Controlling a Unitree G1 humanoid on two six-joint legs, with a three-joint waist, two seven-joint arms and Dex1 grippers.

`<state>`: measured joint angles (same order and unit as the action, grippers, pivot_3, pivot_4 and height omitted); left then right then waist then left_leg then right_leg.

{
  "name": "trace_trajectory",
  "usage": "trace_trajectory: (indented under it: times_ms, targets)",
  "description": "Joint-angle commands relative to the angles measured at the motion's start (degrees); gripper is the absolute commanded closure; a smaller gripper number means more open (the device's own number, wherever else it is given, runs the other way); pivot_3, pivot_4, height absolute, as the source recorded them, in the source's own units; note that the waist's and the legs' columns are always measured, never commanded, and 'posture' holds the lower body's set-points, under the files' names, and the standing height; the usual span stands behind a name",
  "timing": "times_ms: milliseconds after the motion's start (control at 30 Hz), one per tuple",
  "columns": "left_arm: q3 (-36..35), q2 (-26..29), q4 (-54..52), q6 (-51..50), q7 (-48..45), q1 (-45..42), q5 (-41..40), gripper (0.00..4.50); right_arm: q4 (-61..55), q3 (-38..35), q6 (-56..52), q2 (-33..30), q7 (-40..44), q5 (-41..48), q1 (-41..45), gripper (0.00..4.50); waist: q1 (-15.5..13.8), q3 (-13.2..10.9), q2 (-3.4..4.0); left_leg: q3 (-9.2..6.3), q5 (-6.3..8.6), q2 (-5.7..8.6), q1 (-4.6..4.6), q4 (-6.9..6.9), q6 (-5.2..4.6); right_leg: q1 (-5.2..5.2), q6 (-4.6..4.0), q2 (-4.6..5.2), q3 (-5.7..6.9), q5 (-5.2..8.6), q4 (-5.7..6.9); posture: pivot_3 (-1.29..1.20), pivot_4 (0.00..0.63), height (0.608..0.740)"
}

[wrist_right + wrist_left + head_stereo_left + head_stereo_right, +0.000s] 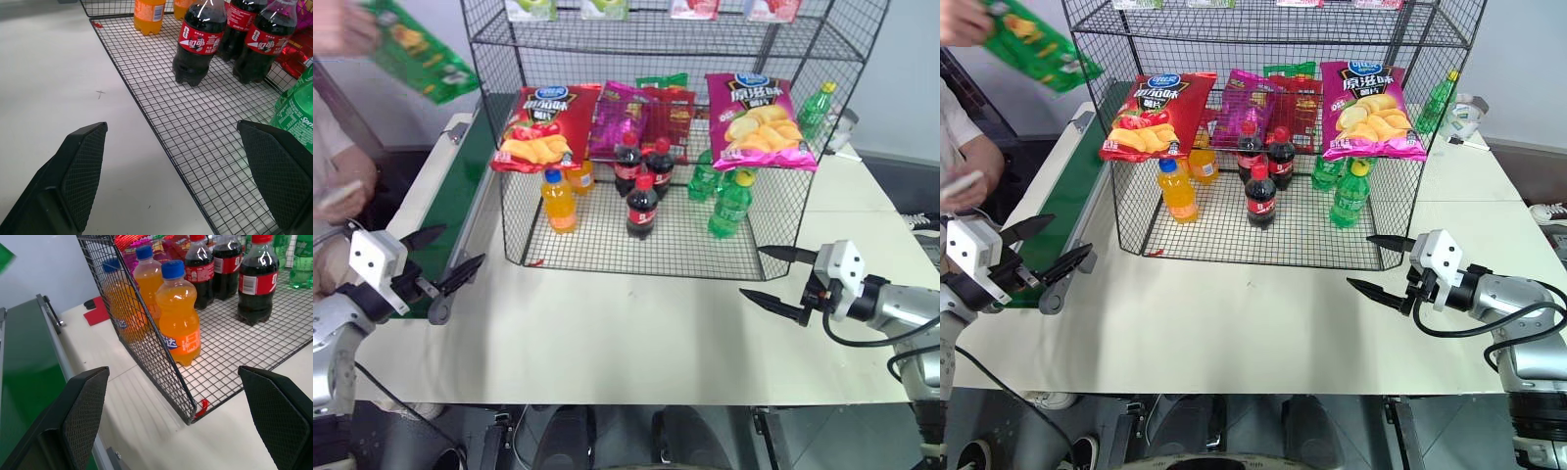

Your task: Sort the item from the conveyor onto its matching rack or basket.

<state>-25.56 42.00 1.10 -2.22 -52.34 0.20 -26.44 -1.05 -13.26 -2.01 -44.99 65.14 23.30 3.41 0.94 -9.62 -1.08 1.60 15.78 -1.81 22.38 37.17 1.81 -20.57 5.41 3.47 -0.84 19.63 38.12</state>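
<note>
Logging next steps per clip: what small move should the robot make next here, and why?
Probably wait with the left pincer open beside the conveyor. The green crisp bag is in a person's hand above the belt, not yet set down, and both the left and right pincer are empty.

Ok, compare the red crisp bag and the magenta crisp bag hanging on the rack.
The red crisp bag hangs at the left front of the black wire rack, above the orange drink bottles; the magenta crisp bag hangs at the right, above the green bottles. The red one pictures tomatoes with its crisps; the magenta one shows crisps alone. Both carry a round blue logo, white lettering and yellow crisps.
</note>
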Motion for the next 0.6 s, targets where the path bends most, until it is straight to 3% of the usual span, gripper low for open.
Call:
trace_trajectory:
  times_ms: [33,600]
  targets:
    - [-0.5,0.0,-0.7,1.2,0.2,-0.2,0.2,0.0,-1.0,-0.5,1.0,-0.2,0.0,0.4,0.3,0.07,0.0,0.0,0.0,0.0,0.0,0.0,0.0,0.0,0.0,0.0,0.0,0.0,0.0,0.0,0.0,0.0,0.15,0.739]
    - [-0.7,0.2,-1.6,-0.8,-0.3,1.0,-1.2,0.0,-2.0,-0.3,0.6,-0.3,-0.2,0.2,0.0,0.07,0.0,0.0,0.0,0.0,0.0,0.0,0.0,0.0,0.0,0.0,0.0,0.0,0.0,0.0,0.0,0.0,0.15,0.739]
